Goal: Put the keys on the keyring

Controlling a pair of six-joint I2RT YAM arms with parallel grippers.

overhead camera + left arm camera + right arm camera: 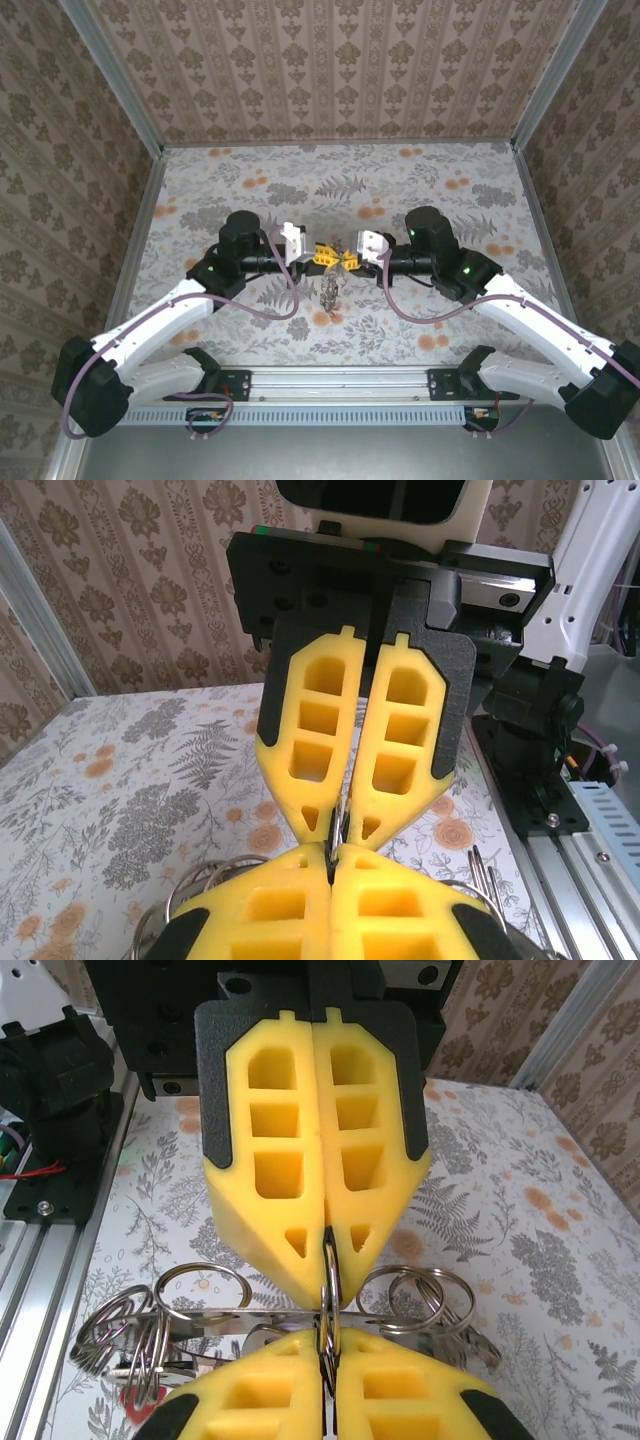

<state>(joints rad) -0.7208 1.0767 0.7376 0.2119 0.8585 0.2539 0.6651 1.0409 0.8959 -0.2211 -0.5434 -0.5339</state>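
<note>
My left gripper (322,256) and right gripper (350,258) meet tip to tip above the middle of the table. Both are shut on one thin split ring (329,1280), seen edge-on between the yellow fingertips. In the left wrist view the same ring (339,830) runs from my left gripper (332,858) into the right one (343,818). Across the right wrist view, just beyond my right gripper (326,1338), runs the flat grey keyring (250,1315), edge-on. Several small rings (200,1280) hang on it. A red key head (135,1401) shows low left. The keys (330,290) dangle below the grippers.
The table (450,200) has a floral cloth and is walled with patterned paper on three sides. A metal rail (340,378) with the arm bases runs along the near edge. Purple cables (285,300) loop from both wrists.
</note>
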